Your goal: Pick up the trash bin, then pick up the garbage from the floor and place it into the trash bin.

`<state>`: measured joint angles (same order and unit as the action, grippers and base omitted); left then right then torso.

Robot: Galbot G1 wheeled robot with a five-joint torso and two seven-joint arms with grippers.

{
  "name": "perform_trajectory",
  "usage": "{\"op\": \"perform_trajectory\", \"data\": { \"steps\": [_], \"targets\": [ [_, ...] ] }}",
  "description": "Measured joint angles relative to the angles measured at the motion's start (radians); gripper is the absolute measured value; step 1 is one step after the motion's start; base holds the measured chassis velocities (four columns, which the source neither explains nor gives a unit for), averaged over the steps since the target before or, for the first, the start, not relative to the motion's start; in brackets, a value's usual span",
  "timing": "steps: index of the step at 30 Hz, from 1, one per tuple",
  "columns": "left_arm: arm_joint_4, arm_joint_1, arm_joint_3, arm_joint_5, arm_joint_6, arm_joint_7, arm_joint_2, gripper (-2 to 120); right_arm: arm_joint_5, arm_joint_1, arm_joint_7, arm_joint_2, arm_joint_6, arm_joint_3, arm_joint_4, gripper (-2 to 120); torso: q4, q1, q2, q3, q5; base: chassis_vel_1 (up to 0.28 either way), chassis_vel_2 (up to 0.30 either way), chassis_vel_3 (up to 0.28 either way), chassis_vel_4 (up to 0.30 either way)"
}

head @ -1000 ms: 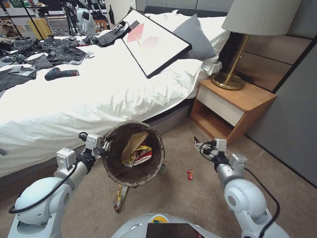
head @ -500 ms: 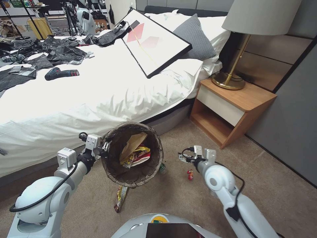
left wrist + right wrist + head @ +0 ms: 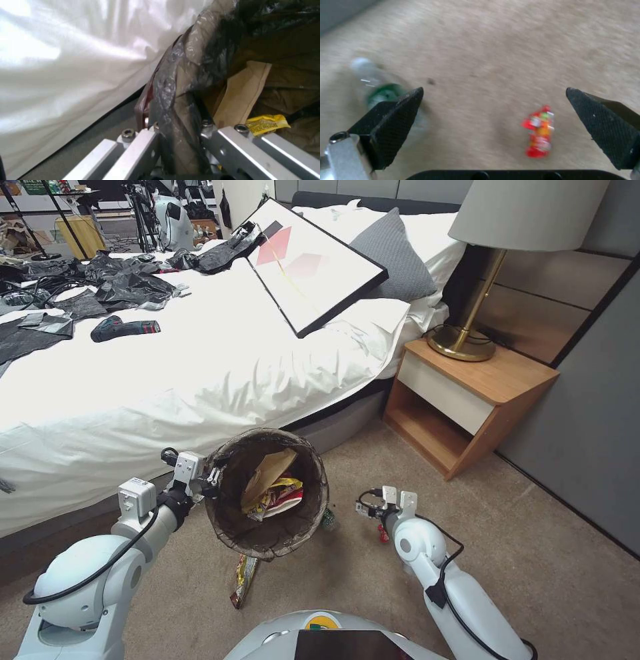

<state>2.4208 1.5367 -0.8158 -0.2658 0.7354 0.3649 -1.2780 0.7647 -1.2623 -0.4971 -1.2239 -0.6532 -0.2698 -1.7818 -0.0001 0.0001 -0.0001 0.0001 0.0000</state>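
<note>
My left gripper [image 3: 205, 477] is shut on the near-left rim of the trash bin [image 3: 230, 527] and holds it tilted above the carpet beside the bed. In the left wrist view its fingers [image 3: 140, 147] clamp the bag-lined rim [image 3: 173, 85]. Inside lie a brown paper bag [image 3: 243, 92] and a yellow packet [image 3: 266, 123]. My right gripper [image 3: 371, 508] hangs open, pointing down over a small red wrapper [image 3: 383, 534]. In the right wrist view that wrapper [image 3: 538, 132] lies between the open gripper's [image 3: 496, 125] fingers, with a green-labelled bottle [image 3: 376, 82] off to one side.
A snack packet [image 3: 243, 579] lies on the floor [image 3: 347, 587] below the bin. The white bed [image 3: 167, 373] is straight ahead. A wooden nightstand [image 3: 467, 400] with a brass lamp [image 3: 467, 340] stands to the right, and a grey wall panel [image 3: 587, 433] lies beyond it.
My right arm has swung left and lowered, bringing its open gripper over the red wrapper. The left gripper has kept the bin almost still.
</note>
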Motion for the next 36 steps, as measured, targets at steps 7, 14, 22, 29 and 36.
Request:
{"op": "perform_trajectory", "data": {
  "steps": [7,14,22,29,36],
  "targets": [
    [-0.01,-0.007,0.007,0.005,0.0,0.004,-0.001,0,-0.049,-0.044,-0.005,0.01,0.003,-0.048,0.019,100,0.0001,0.0,0.0,0.0,0.0,0.0,0.0,0.0,0.0],
    [-0.014,-0.006,0.011,0.006,0.0,0.004,-0.002,0,-0.068,-0.049,-0.002,-0.004,0.013,-0.035,0.068,100,0.0001,0.0,0.0,0.0,0.0,0.0,0.0,0.0,0.0],
    [-0.017,-0.007,0.008,0.005,0.0,0.004,0.001,0,-0.081,-0.022,0.002,-0.031,0.025,0.003,0.156,100,0.0001,0.0,0.0,0.0,0.0,0.0,0.0,0.0,0.0],
    [-0.017,-0.007,0.007,0.005,0.0,0.005,-0.004,0,-0.092,-0.004,0.014,-0.038,0.034,0.005,0.212,100,0.0001,0.0,0.0,0.0,0.0,0.0,0.0,0.0,0.0],
    [-0.019,-0.008,0.004,0.005,0.0,0.006,-0.003,0,-0.099,0.022,0.019,-0.039,0.042,-0.009,0.275,100,0.0,0.0,0.0,0.0,0.0,0.0,0.0,0.0,0.0]
  ]
}}
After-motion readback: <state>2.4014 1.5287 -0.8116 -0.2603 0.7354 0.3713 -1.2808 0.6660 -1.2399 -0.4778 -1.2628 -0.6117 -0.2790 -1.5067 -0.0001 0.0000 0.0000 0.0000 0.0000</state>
